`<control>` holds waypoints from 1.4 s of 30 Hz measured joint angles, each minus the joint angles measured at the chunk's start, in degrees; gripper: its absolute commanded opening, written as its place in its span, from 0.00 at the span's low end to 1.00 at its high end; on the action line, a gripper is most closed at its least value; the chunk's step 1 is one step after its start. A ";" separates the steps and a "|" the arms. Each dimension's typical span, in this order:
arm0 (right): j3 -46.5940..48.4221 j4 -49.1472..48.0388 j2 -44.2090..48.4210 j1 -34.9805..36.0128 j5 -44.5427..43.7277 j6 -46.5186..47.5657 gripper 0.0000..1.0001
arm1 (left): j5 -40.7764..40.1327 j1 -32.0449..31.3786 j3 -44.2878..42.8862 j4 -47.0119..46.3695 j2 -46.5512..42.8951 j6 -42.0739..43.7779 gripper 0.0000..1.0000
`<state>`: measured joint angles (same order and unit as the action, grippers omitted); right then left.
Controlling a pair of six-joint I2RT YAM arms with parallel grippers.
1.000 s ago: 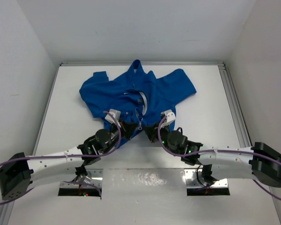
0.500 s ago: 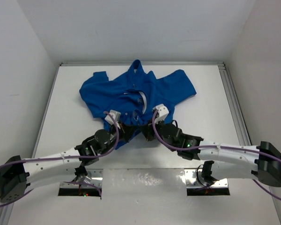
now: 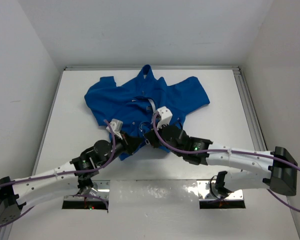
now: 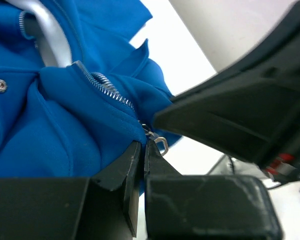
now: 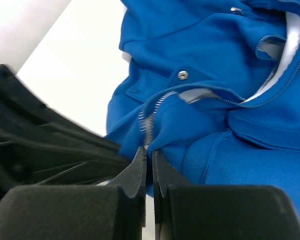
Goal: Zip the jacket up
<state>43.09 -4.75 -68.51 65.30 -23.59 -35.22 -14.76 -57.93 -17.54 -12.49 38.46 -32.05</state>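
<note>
While the jacket lies spread at the far centre of the table, the left gripper is clenched on its near hem beside the pull, and the right gripper pinches the fabric at the near end of the zipper.

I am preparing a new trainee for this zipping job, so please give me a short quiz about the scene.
1. True or false: the jacket has its zipper closed up to the collar.
2. Where does the left pincer grip? A sleeve; B lower end of the zipper; C collar.
3. Fill in: the right pincer is ___ on the jacket.
Key: 1 false; 2 B; 3 shut.
</note>
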 measured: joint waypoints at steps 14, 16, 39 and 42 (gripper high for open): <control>-5.51 -5.44 1.42 -0.39 -0.26 0.39 0.00 | 4.00 0.00 0.20 1.75 -3.21 -3.41 0.00; -5.66 -5.27 2.71 -0.42 -0.15 0.70 0.00 | 4.11 0.00 0.87 0.66 -3.32 -4.35 0.00; -2.49 0.92 1.18 -1.84 2.40 1.36 0.00 | 5.68 0.00 1.33 1.20 -0.37 -6.82 0.00; -2.49 1.88 3.13 -1.86 2.84 1.27 0.00 | 5.49 0.00 1.31 1.66 -0.74 -6.82 0.00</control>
<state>40.60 -2.87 -65.39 63.44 -20.75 -33.95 -9.28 -57.93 -16.23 -10.83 37.71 -38.87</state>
